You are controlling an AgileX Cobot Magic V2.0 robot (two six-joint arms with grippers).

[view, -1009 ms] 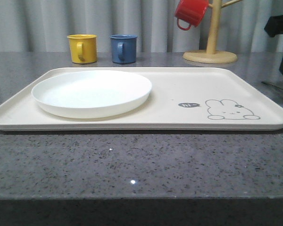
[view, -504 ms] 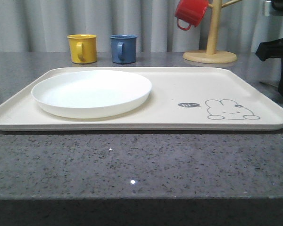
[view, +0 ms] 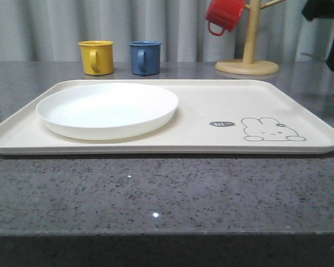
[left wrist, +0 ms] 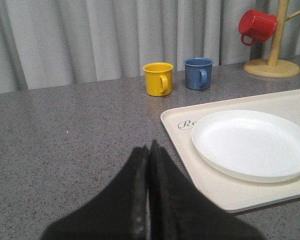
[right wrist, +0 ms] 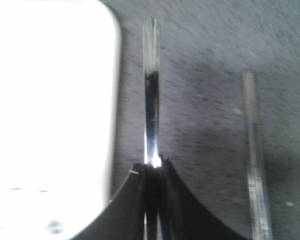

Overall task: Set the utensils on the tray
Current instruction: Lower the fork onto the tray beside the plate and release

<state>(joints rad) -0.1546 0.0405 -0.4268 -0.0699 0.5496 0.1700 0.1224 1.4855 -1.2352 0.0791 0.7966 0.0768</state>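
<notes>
The cream tray with its rabbit drawing lies across the table, and the round white plate rests on its left half. My right gripper is shut on a long flat silver utensil, which sticks out over the grey table just beside the tray's rounded corner. Whether it is a chopstick or a handle I cannot tell. A thin metal chopstick with a ridged tip lies on the table beside it. My right arm hangs dark at the top right. My left gripper is shut and empty, over the table left of the tray and plate.
A yellow mug and a blue mug stand behind the tray. A wooden mug tree with a red mug hanging on it stands at the back right. A curtain closes the back.
My right arm has risen from beside the tray's right edge toward the upper right corner of the front view. The tray, plate and mugs have not moved.
</notes>
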